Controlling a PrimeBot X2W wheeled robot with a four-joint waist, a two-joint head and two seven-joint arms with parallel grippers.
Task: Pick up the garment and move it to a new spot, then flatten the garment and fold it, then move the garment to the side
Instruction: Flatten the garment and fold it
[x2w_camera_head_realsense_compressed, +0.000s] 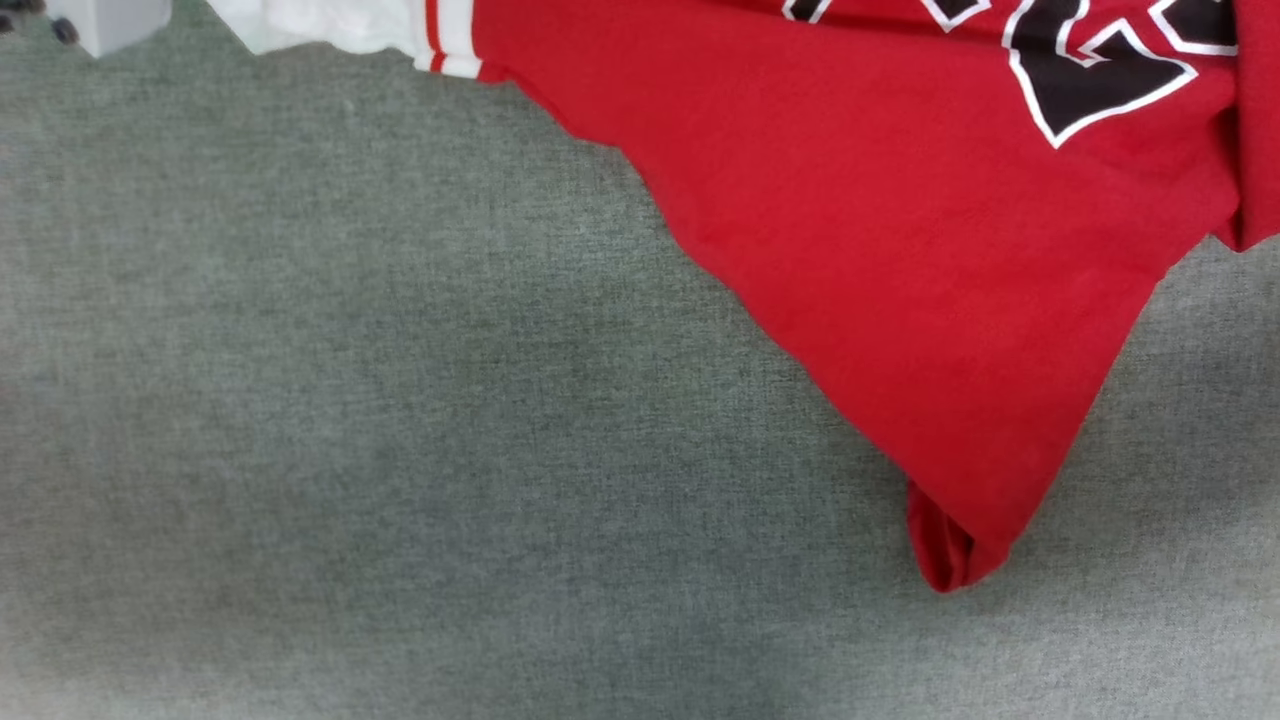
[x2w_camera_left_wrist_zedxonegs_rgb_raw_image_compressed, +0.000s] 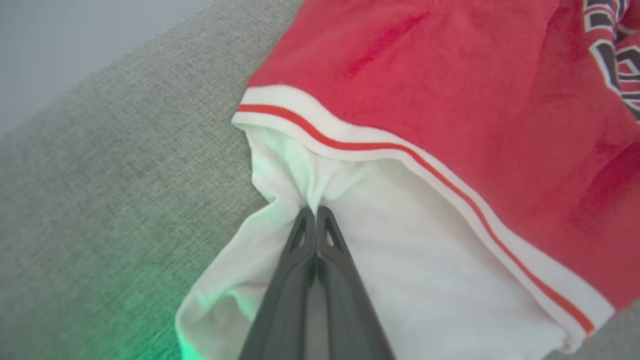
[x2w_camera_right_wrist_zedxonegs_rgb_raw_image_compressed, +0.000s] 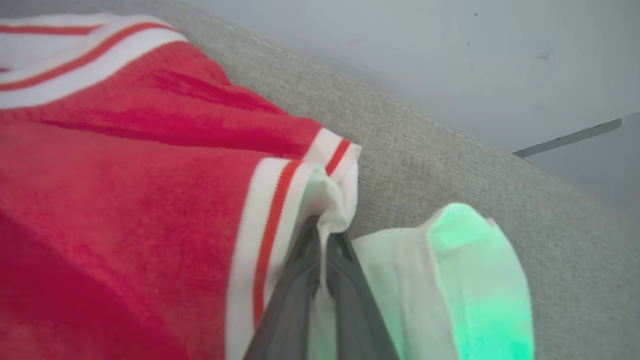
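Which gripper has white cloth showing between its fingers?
Both: the garment's sleeve runs between the right gripper's fingers; the left gripper's fingers pinch white cloth at the tips.

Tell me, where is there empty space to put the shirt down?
The grey cloth surface is bare left of and below the shirt, plus a smaller patch right of its pointed corner. The top right is crowded by the shirt.

Red garment (x2w_camera_head_realsense_compressed: 930, 260), white sleeves, rumpled

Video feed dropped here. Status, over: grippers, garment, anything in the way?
Left gripper shut on garment, white sleeve cloth. Right gripper shut on white sleeve cloth too. Red body spread over grey surface. Nothing seen in the way.
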